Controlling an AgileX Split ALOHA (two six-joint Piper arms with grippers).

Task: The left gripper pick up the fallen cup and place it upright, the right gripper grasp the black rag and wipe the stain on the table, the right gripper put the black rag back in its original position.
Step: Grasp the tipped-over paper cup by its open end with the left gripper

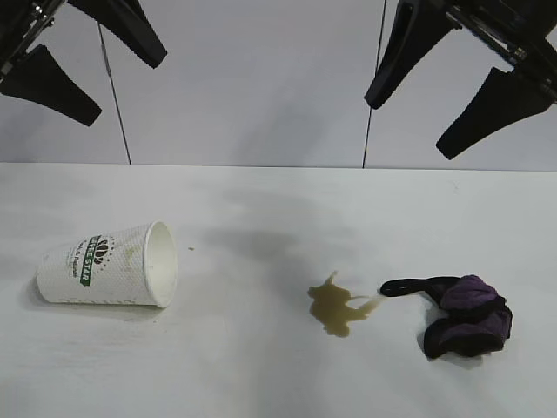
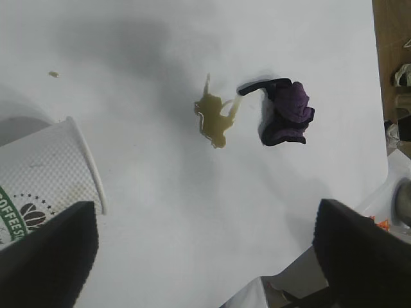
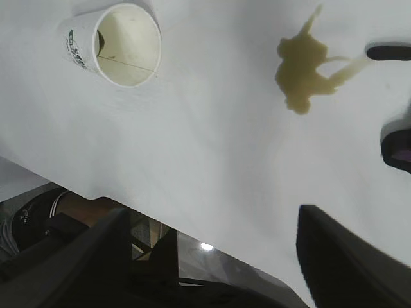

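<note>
My left end effector (image 1: 87,65), open and empty at upper left, should drop squarely over the fallen cup (image 1: 109,266) before closing gently.

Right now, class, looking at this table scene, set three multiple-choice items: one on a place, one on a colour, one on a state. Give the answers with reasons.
1. Where does the stain lie?
A. Between the cup and the black rag
B. Inside the cup
C. Under the rag

2. What colour is the logo on the cup?
A. Red
B. Green
C. Blue

3. How is the cup placed?
A. Upright
B. Upside down
C. On its side

Answers:
1 A: in the exterior view the yellowish-brown splotch sits on the table with the cup to one side and the rag close on the other.
2 B: the lettering band on the white wall is green.
3 C: its open mouth faces sideways, towards the stain, and its wall rests on the table.
</note>
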